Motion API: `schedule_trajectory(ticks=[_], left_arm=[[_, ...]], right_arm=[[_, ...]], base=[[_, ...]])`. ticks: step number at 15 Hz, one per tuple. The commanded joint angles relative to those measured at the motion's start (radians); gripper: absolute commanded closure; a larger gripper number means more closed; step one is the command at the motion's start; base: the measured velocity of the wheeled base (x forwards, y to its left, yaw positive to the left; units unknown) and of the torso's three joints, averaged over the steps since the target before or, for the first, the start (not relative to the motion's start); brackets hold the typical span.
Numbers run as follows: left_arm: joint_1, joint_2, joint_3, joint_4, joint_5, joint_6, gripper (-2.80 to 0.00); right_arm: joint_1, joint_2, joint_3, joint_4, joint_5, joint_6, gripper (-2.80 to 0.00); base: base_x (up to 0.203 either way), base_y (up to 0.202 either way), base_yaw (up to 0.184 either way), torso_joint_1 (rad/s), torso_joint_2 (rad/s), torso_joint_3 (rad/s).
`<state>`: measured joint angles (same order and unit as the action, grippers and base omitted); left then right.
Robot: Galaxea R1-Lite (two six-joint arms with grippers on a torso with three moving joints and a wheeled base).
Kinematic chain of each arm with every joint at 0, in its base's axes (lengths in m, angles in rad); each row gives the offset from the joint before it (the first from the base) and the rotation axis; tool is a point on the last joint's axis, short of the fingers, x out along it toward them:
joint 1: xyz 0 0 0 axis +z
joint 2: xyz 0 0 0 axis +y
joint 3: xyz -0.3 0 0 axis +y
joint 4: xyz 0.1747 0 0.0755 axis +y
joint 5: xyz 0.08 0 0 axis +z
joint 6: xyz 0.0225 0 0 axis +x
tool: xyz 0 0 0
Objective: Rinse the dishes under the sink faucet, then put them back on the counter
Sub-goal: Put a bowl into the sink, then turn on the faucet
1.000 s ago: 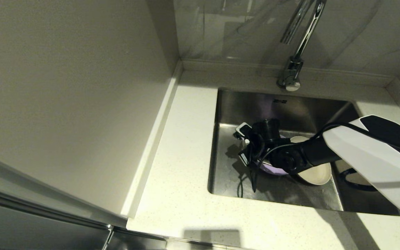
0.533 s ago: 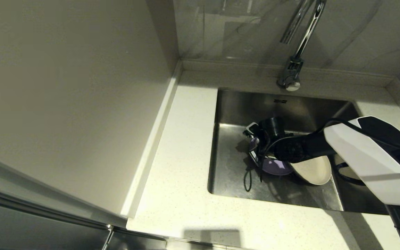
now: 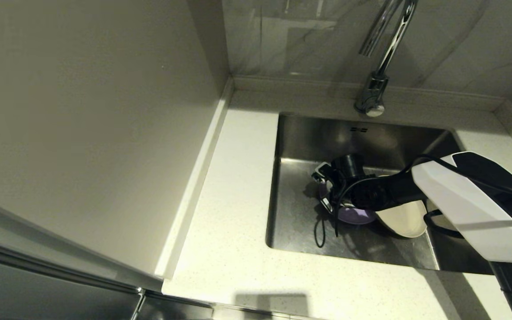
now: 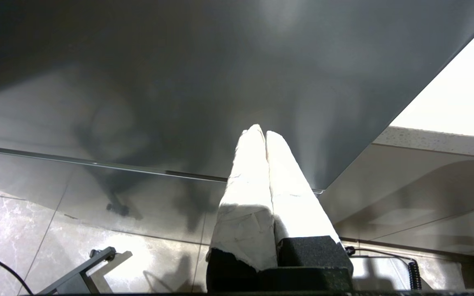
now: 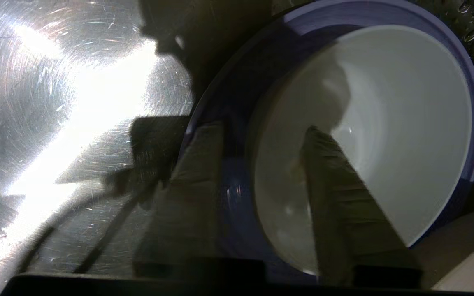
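My right gripper (image 3: 325, 189) is low in the steel sink (image 3: 296, 222), over the stacked dishes. In the right wrist view the gripper (image 5: 261, 128) is open. One finger (image 5: 344, 185) is inside the small white bowl (image 5: 385, 123) and the other (image 5: 196, 172) is outside its rim. The bowl sits in the lilac plate (image 5: 228, 102). From the head view the lilac plate (image 3: 354, 216) peeks out under the wrist, the cream plate (image 3: 405, 218) leans beside it, and the bowl is hidden. My left gripper (image 4: 260, 130) is shut on nothing, parked below the counter edge.
The chrome faucet (image 3: 382, 53) rises behind the sink, with its base on the back rim. Speckled counter (image 3: 234, 186) runs along the sink's left and front, bounded by a wall on the left. Two overflow slots (image 3: 358, 130) mark the sink's back wall.
My right gripper has shifted a little to the right along the sink floor and dropped closer onto the lilac plate and bowl. The left arm has not moved.
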<state>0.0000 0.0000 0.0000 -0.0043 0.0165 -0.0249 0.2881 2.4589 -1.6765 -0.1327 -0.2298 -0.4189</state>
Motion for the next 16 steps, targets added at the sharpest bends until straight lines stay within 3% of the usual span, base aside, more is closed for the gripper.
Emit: schedule_trajectory(ticks=[1,7,10,15,16], left_arm=[[0.000,-0.003,0.000,0.000,0.000,-0.001,0.00],[0.000,-0.003,0.000,0.000,0.000,0.000,0.00],[-0.001,-0.003,0.000,0.000,0.000,-0.001,0.00],[0.000,-0.003,0.000,0.000,0.000,-0.001,0.00],[0.000,-0.003,0.000,0.000,0.000,-0.001,0.00]], right_arm=[[0.000,-0.018,0.010,-0.002,0.003,-0.002,-2.80],[0.000,-0.257,0.159,-0.003,0.064,0.013,-2.80],[-0.008,-0.437,0.261,0.000,0.074,0.065,-2.80],[-0.094,-0.746,0.435,0.003,0.071,0.090,-2.80],[-0.133,-0.783,0.454,0.003,0.070,0.088,0.00]], base=[[0.000,0.000,0.000,0.000,0.00,0.000],[0.000,0.000,0.000,0.000,0.00,0.000],[0.000,0.000,0.000,0.000,0.00,0.000],[0.000,0.000,0.000,0.000,0.00,0.000],[0.000,0.000,0.000,0.000,0.00,0.000]])
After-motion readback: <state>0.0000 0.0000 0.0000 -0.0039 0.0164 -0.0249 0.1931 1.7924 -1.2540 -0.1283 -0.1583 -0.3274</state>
